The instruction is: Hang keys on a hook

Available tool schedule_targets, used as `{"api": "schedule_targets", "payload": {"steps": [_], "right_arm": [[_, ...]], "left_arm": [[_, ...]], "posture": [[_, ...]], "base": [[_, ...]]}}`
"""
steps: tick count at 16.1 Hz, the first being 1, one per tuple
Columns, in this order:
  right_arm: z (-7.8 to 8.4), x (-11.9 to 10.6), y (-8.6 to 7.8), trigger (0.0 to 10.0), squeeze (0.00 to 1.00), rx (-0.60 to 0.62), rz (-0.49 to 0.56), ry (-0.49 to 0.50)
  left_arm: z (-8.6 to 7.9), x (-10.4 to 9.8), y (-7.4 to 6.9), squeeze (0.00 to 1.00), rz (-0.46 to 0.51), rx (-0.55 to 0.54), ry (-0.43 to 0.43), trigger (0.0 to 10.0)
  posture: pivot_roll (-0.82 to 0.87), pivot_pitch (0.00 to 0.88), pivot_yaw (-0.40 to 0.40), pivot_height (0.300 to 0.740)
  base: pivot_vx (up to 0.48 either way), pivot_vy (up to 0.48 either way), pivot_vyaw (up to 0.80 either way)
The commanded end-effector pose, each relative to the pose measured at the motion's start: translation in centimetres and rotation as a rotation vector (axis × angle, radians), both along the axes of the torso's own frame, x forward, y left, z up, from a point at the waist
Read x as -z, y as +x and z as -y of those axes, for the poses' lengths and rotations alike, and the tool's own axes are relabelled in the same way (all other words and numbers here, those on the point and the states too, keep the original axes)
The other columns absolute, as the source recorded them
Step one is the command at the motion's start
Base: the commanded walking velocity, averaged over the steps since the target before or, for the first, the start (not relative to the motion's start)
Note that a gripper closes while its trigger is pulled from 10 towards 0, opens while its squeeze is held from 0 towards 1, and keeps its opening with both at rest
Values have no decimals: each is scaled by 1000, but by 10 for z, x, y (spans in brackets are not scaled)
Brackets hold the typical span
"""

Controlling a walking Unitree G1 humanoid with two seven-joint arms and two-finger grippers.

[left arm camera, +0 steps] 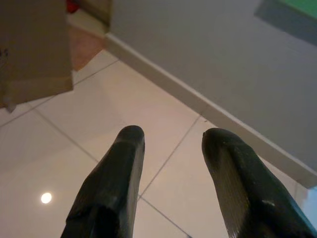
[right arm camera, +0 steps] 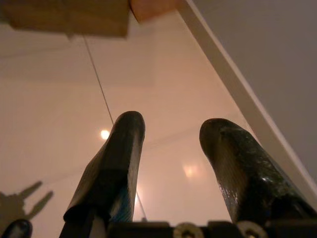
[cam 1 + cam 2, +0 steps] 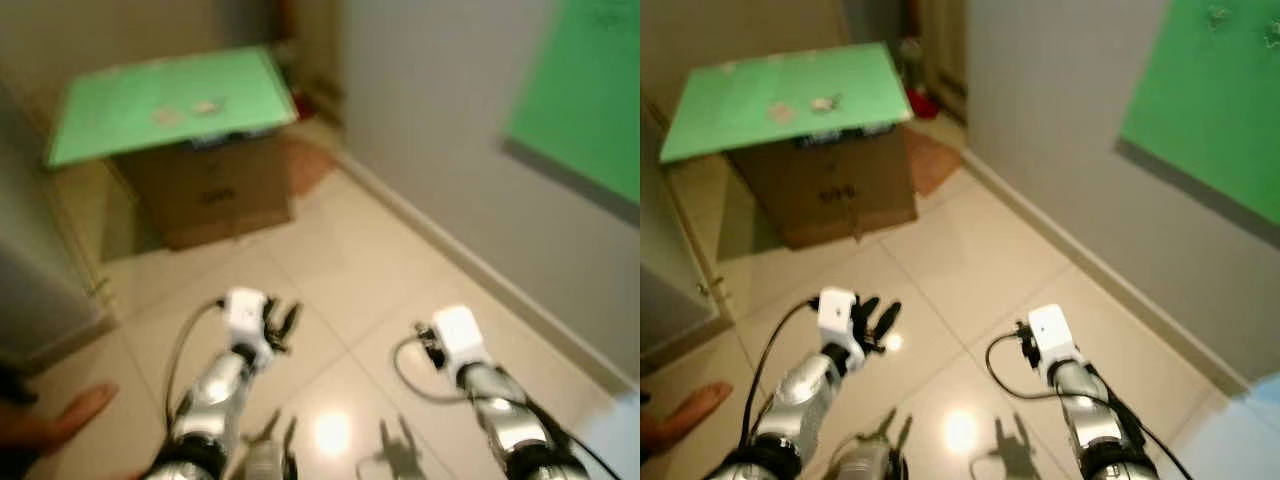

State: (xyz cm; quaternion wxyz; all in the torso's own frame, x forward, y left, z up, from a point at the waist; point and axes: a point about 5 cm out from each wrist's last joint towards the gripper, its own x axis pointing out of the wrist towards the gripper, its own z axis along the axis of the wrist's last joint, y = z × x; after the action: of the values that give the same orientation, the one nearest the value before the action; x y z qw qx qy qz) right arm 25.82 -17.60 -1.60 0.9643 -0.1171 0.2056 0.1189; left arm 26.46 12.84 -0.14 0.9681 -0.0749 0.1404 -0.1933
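Note:
A cardboard box (image 3: 215, 185) with a green sheet (image 3: 150, 95) on top stands ahead on the left. Two small blurred objects lie on the sheet, one of them (image 3: 822, 102) possibly the keys; I cannot tell for sure. A green board (image 3: 1210, 110) hangs on the right wall, with small dark marks (image 3: 1218, 15) near its top that may be hooks. My left gripper (image 1: 171, 136) is open over the floor tiles, nothing between its fingers. My right gripper (image 2: 171, 129) is also open and holds nothing, low beside the wall. Both arms reach forward, well short of the box.
A person's hand (image 3: 70, 415) shows at the lower left, near my left arm. The grey wall (image 3: 1060, 130) with a white skirting board (image 3: 470, 265) runs along the right. A reddish mat (image 3: 930, 160) lies past the box. Pale floor tiles (image 3: 340, 260) lie between me and the box.

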Motion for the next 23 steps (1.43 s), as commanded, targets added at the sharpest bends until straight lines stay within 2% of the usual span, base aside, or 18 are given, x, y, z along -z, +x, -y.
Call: {"api": "schedule_targets", "payload": {"steps": [1, 2, 3, 4, 6, 8, 15, 20, 23], "right_arm": [[-17, -8, 7, 10000, 0, -83, 37, -14], [-20, -8, 6, 10000, 0, -145, 54, -61], [-25, -7, 7, 10000, 0, -86, 36, 37], [-25, -7, 7, 10000, 0, -80, 36, 40], [-27, -8, 5, 10000, 0, -149, 52, -23], [-30, -10, 6, 10000, 0, -135, 41, 37], [-45, -25, 14, 10000, 0, -189, 98, 125], [-53, -43, 25, 10000, 0, -186, 166, 158], [-63, -54, 28, 10000, 0, -237, 180, 211]], "left_arm": [[-10, -1, 1, 0, -2, -16, 21, 10000], [-9, -2, 2, 0, 3, -14, 19, 10000], [-7, -4, 4, 0, 12, -11, 14, 10000], [-6, -5, 4, 0, 14, -9, 14, 10000], [-2, -7, 5, 0, 27, 6, 12, 10000], [1, -10, 6, 0, 38, 16, 8, 10000], [7, -17, 10, 0, 62, 25, -3, 10000], [9, -21, 11, 0, 75, 24, -13, 10000], [11, -23, 11, 0, 86, 33, -20, 10000]], "posture": [[37, 88, 14, 740], [38, 87, 12, 740], [41, 84, 9, 740], [41, 84, 9, 740], [42, 83, 7, 740], [43, 76, 5, 740], [46, 77, 0, 740], [50, 85, -2, 740], [52, 82, -2, 740]], "base": [[465, 0, 800], [469, 0, 800], [465, 0, 0], [465, 0, 0], [465, 0, 800], [465, 0, 800], [465, 0, 800], [465, 0, 0], [465, 0, -800]]}}
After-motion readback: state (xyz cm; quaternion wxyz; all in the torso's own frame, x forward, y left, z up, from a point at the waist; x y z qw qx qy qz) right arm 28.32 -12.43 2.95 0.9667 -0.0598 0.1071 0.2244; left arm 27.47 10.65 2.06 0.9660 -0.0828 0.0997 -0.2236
